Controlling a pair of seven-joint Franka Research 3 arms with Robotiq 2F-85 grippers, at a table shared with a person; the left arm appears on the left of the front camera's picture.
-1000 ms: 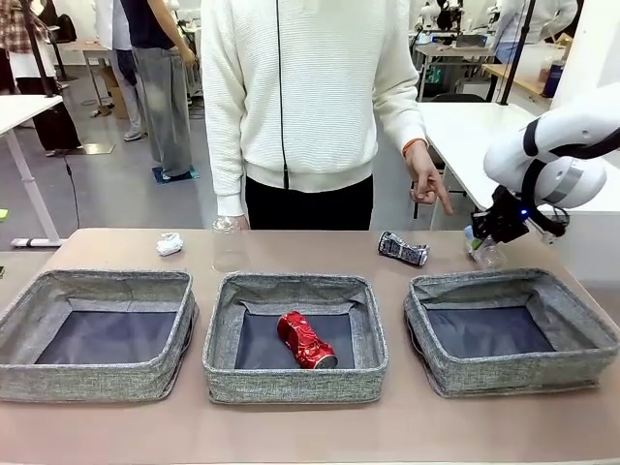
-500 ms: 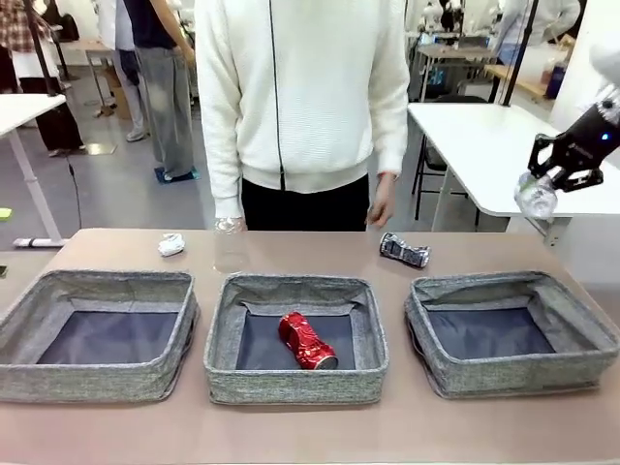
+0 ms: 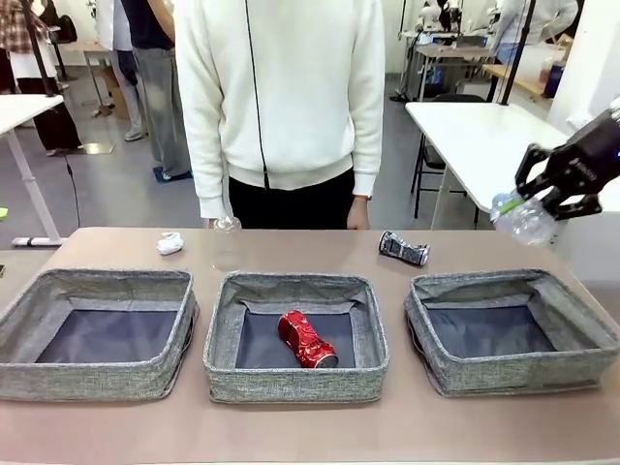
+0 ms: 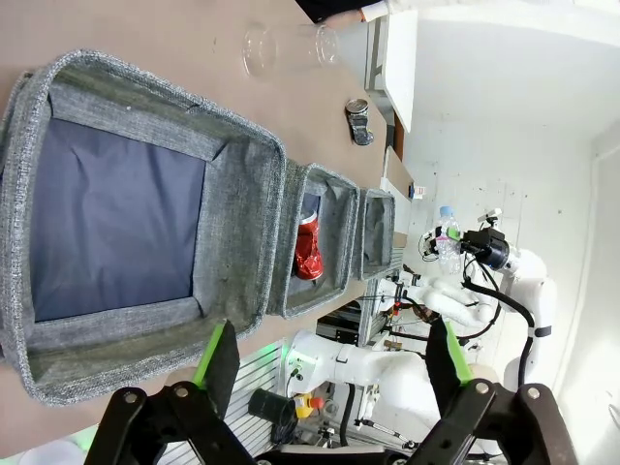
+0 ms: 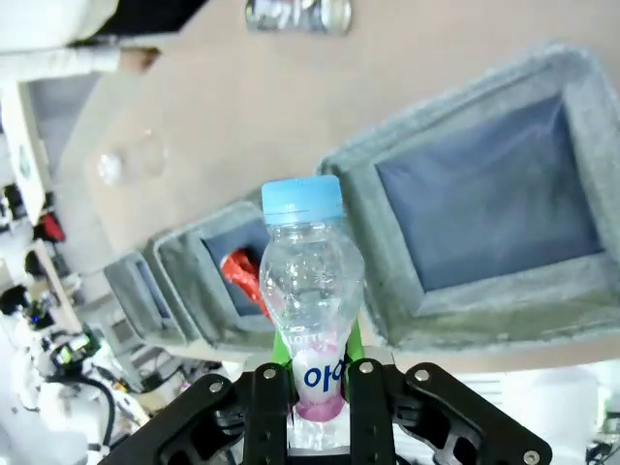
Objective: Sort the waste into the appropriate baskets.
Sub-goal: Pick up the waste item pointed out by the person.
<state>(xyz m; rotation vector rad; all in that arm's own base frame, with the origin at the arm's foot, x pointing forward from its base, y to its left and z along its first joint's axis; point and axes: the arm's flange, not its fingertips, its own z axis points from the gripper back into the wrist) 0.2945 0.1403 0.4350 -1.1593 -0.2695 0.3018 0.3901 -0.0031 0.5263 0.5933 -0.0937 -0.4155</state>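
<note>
Right gripper [image 3: 554, 186] is clenched on the bottle [image 3: 523, 219], at the upper right of the front view. The bottle is in the air, above and behind the right basket [image 3: 511, 386], and touches nothing else. In the right wrist view the pads [image 5: 355, 339] pinch the pink-label end of the bottle [image 5: 312, 281], with the blue cap pointing away from the wrist.

Handling, as a guess: the bottle is empty, so very light. It's thin clear plastic that dents if you squeeze hard, and it's slick. The low labelled section looks the stiffest place to hold, so keep your grip there. It won't break, so a drop into a basket is safe.

Left gripper [image 4: 329, 360] has its jaws spread wide with nothing between them, off to the side of the left basket [image 4: 242, 184].

Compared with a second ago:
- The right gripper was down at table level at the right, with the bottle by the dark can [image 3: 403, 249]. It then went up to the right edge and has now come a little down and left.
- The person's hand [image 3: 356, 215], which was pointing down near the can, has pulled back to their side, and the body has shifted left.
- The red can [image 3: 306, 339] in the middle basket [image 3: 295, 383], the paper wad [image 3: 170, 243] and the cup [image 3: 227, 242] haven't moved.
</note>
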